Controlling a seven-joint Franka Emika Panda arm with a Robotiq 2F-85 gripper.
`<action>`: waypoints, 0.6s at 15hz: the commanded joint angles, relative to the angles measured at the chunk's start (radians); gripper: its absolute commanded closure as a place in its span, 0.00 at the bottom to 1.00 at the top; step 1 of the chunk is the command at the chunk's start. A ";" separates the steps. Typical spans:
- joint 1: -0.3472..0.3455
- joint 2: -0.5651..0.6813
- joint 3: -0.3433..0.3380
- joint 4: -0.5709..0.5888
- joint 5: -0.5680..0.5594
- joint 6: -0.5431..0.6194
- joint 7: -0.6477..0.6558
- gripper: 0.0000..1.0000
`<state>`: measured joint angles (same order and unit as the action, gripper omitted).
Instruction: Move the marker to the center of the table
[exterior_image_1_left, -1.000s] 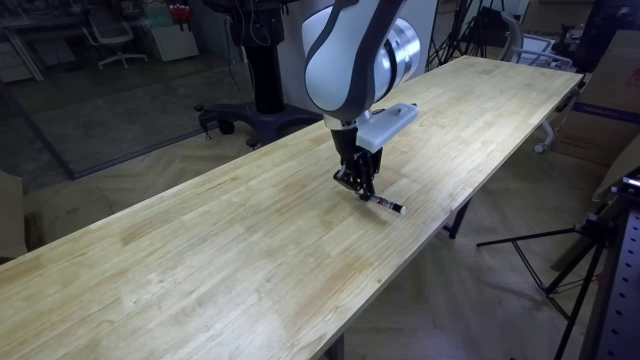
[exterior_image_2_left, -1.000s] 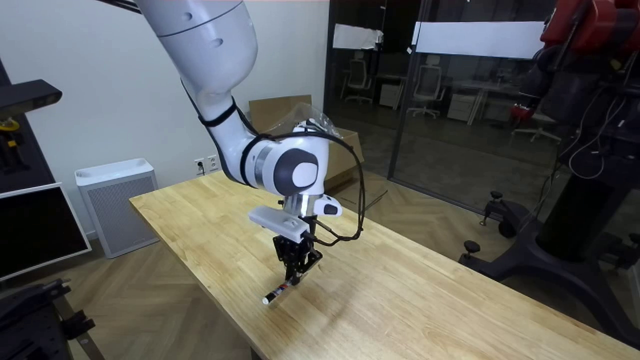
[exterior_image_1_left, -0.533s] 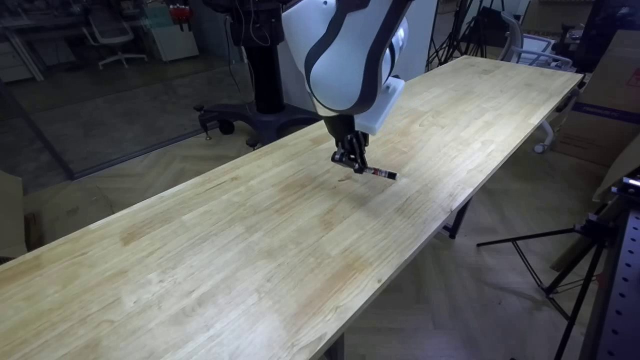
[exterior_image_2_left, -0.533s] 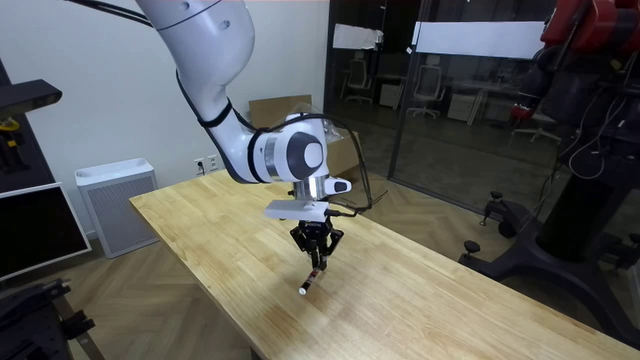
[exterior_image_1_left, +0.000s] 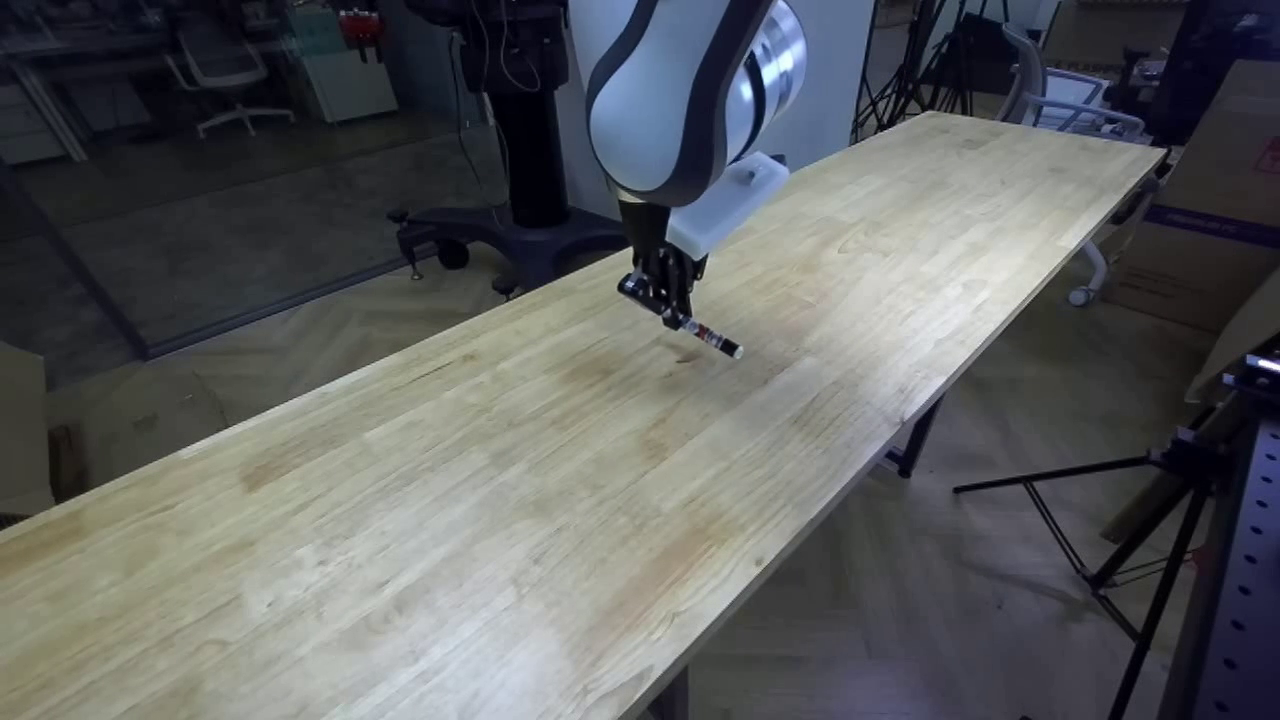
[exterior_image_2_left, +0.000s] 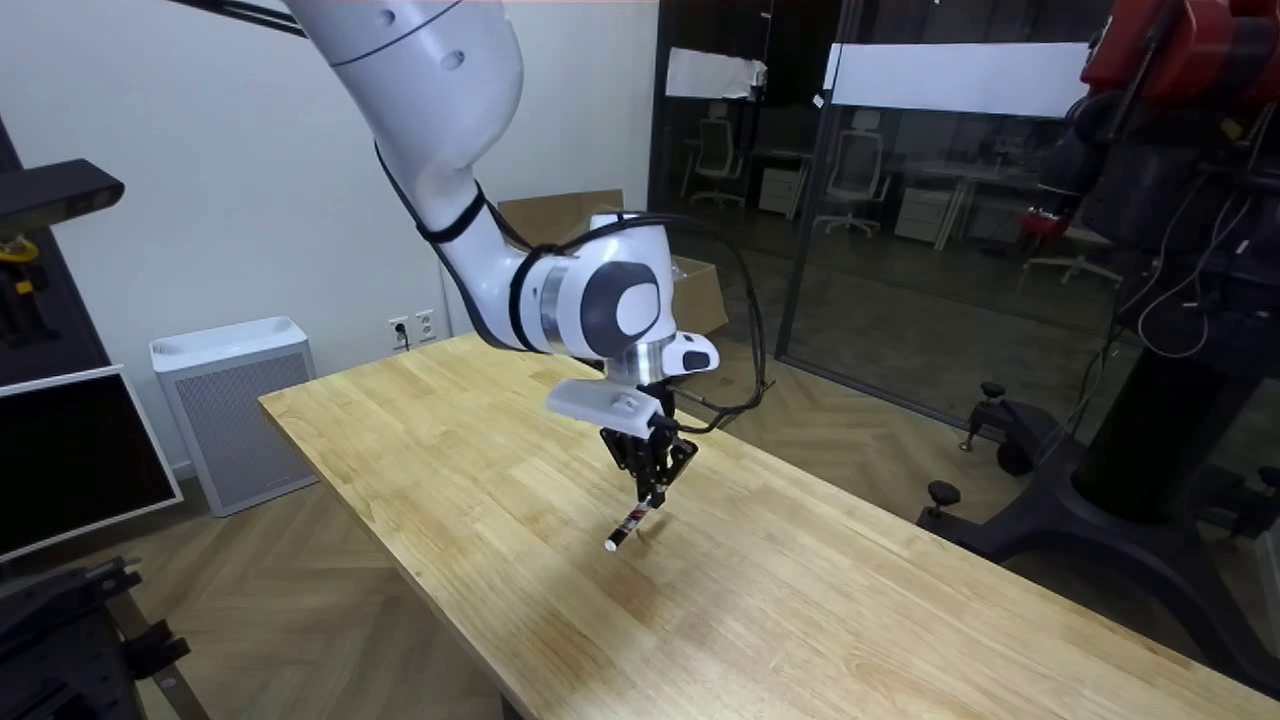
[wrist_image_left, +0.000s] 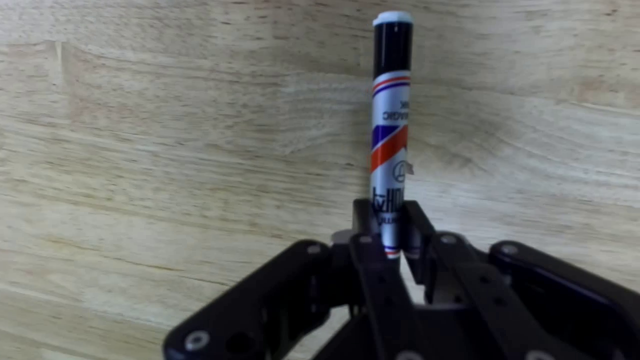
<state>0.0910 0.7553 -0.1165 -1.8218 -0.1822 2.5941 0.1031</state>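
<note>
The marker (exterior_image_1_left: 713, 338) is dark at one end with a whitish tip, and has a white body with red and blue stripes. It also shows in an exterior view (exterior_image_2_left: 628, 526) and in the wrist view (wrist_image_left: 390, 130). My gripper (wrist_image_left: 387, 215) is shut on the marker's rear part, and the black end sticks out forward. The gripper (exterior_image_1_left: 675, 320) appears to hold the marker a little above the table (exterior_image_1_left: 450, 500), slightly tilted. The marker's rear end is hidden between the fingers. The light-wood table also shows in an exterior view (exterior_image_2_left: 850, 600).
A dark wheeled stand (exterior_image_1_left: 535, 220) stands beyond one long edge of the table. A black tripod (exterior_image_1_left: 1190, 455) and cardboard boxes (exterior_image_1_left: 1200, 200) stand beyond the opposite edge. A white air purifier (exterior_image_2_left: 240, 410) stands near the table's end.
My gripper has carried the marker up and across toward the long edge by the wheeled stand. The wrist turned midway and has partly turned back. The grip stays shut.
</note>
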 joint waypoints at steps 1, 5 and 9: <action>-0.031 0.046 0.046 0.063 0.054 -0.039 -0.019 0.96; -0.035 0.087 0.072 0.102 0.076 -0.055 -0.041 0.96; -0.033 0.106 0.080 0.129 0.078 -0.074 -0.055 0.57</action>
<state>0.0684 0.8400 -0.0498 -1.7445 -0.1184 2.5596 0.0701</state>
